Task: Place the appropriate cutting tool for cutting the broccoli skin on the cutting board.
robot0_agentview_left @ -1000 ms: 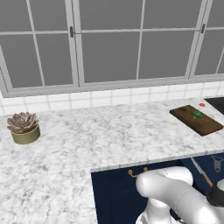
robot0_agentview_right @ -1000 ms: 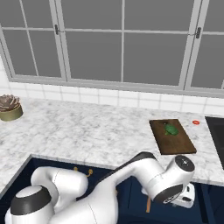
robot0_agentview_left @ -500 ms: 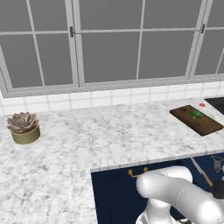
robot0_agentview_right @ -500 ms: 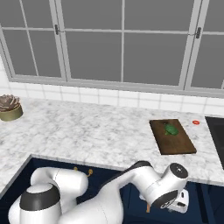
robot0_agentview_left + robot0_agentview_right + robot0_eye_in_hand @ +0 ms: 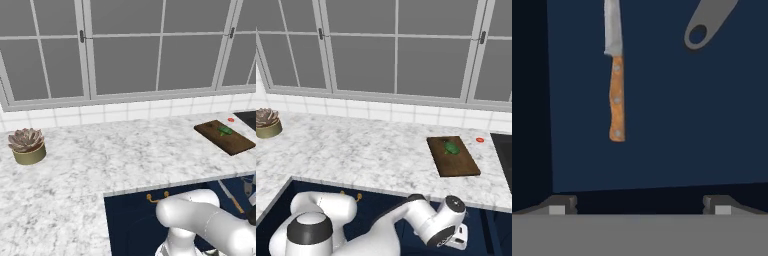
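In the hand view the cutting tool point(image 5: 616, 97), a slim knife with an orange-brown handle and a silvery blade, lies on the dark blue floor of an open drawer. My gripper point(image 5: 640, 207) hangs above the drawer floor, open, short of the handle's end and with nothing between its fingers. From the left base view the knife point(image 5: 231, 196) shows in the drawer point(image 5: 140, 220) under the counter edge. The dark brown cutting board point(image 5: 452, 156) lies on the counter at the right, with the small green broccoli point(image 5: 451, 148) on its far half.
A shorter dark grey utensil point(image 5: 704, 25) lies in the drawer right of the knife. The drawer's dark wall runs along the left of the hand view. On the counter are a potted succulent point(image 5: 27, 145) at the far left, a small red disc point(image 5: 480, 140) and a black stovetop point(image 5: 504, 155).
My hand has sunk lower into the open drawer and shifted slightly left. The knife, board and broccoli have not moved.
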